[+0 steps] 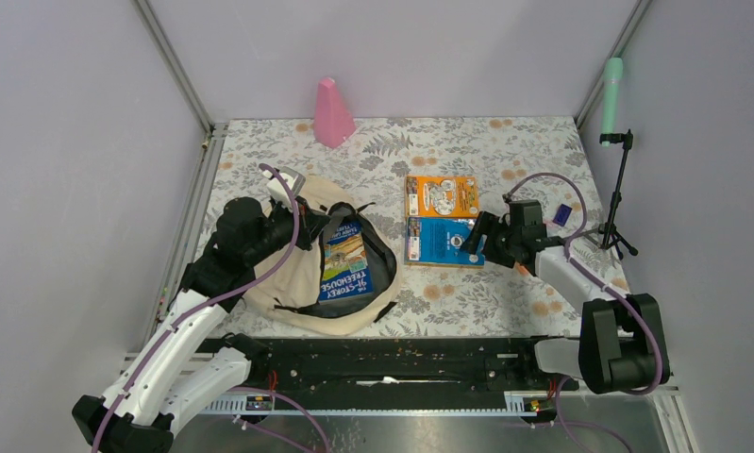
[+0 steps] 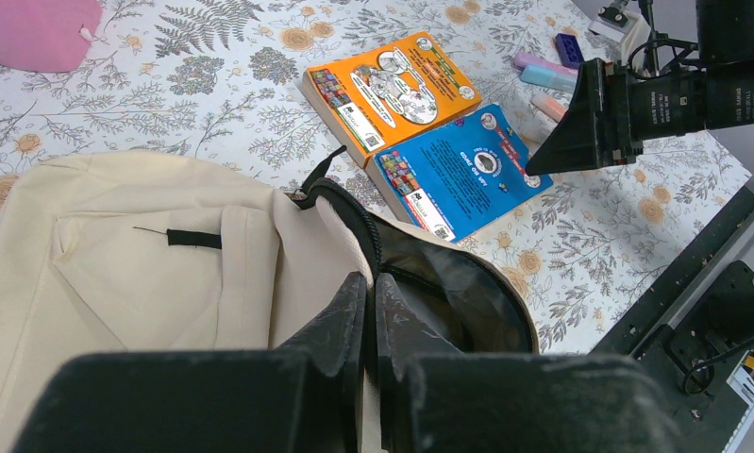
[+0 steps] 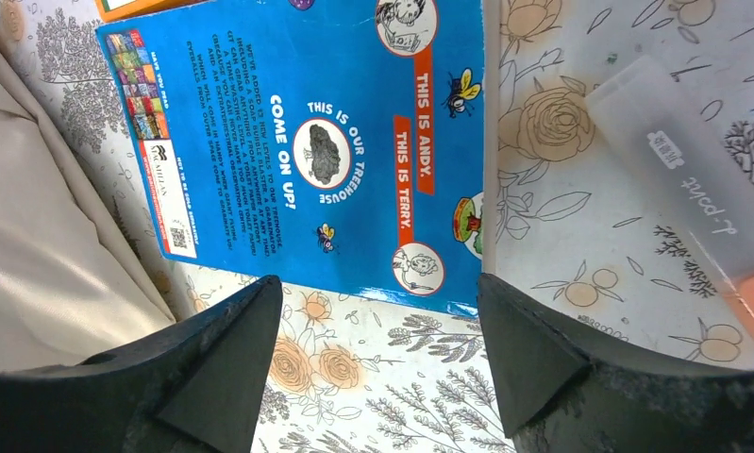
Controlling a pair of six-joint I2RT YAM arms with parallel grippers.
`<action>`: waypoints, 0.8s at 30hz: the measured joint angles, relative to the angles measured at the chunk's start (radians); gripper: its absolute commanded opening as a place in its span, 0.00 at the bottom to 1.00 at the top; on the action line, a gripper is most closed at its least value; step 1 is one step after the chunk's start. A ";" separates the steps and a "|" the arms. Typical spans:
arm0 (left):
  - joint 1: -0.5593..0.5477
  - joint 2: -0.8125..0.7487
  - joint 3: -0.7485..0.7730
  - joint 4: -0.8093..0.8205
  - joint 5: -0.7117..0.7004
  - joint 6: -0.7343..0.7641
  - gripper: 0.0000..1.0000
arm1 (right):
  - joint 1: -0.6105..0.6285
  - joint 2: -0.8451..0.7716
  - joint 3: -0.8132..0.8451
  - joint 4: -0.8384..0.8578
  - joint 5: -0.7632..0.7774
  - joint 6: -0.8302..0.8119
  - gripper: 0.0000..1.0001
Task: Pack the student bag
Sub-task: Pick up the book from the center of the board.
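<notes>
The beige student bag [image 1: 297, 274] lies open at the left, with a blue and yellow book [image 1: 346, 261] inside its dark opening. My left gripper [image 1: 309, 226] is shut on the bag's zipper rim [image 2: 371, 307], and the bag's front [image 2: 146, 274] lies below it. A blue book [image 1: 441, 241] and an orange book [image 1: 441, 195] lie flat to the right of the bag. My right gripper [image 1: 474, 243] is open and empty, low over the blue book's near edge [image 3: 377, 349]. The blue book's back cover [image 3: 297, 142] lies just beyond the fingertips.
A pink cone [image 1: 332, 113] stands at the back. A green microphone [image 1: 613, 90] on a black tripod [image 1: 620, 203] stands at the right. Markers [image 2: 543, 71] and a translucent pen case [image 3: 679, 179] lie right of the books. A black rail [image 1: 392, 363] runs along the near edge.
</notes>
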 measured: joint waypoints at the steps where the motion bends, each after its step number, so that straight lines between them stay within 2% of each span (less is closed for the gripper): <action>1: 0.000 0.000 0.000 0.000 0.000 0.000 0.00 | 0.003 -0.008 0.000 -0.003 0.002 -0.005 0.85; 5: 0.000 0.000 0.000 0.000 0.000 0.000 0.00 | 0.003 0.010 0.018 -0.029 0.023 -0.011 0.86; 14: 0.000 -0.006 0.000 -0.005 -0.002 0.000 0.00 | -0.031 0.204 0.200 -0.045 0.023 -0.014 0.88; 24: 0.000 -0.015 0.000 -0.011 -0.006 0.000 0.00 | -0.117 0.361 0.272 -0.046 -0.064 -0.013 0.85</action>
